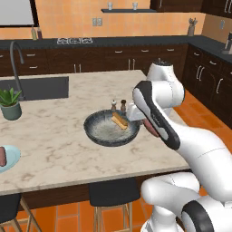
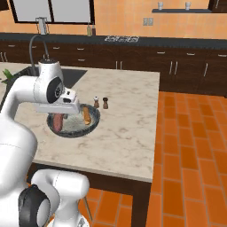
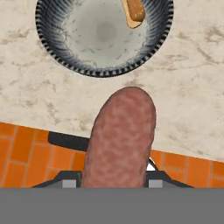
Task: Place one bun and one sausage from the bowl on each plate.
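My gripper (image 3: 111, 183) is shut on a reddish-brown sausage (image 3: 120, 135), which hangs above the island's front edge, just off the near rim of the bowl. The wide dark bowl (image 3: 65, 65) with a speckled grey inside holds one bun (image 3: 133, 11) at its far side. From the left base the sausage (image 1: 151, 128) hangs at the right of the bowl (image 1: 97, 136), and the bun (image 1: 119, 120) lies inside. From the right base the sausage (image 2: 57, 122) is under the hand, beside the bun (image 2: 86, 116). A light blue plate (image 1: 11, 156) at the far left carries another sausage (image 1: 2, 157).
Salt and pepper shakers (image 1: 113, 105) (image 1: 123, 105) stand just behind the bowl. A potted plant (image 1: 10, 103) and a sink (image 1: 41, 87) with a faucet are at the island's left. Dark stools (image 1: 113, 192) stand under the front edge, over the orange tile floor.
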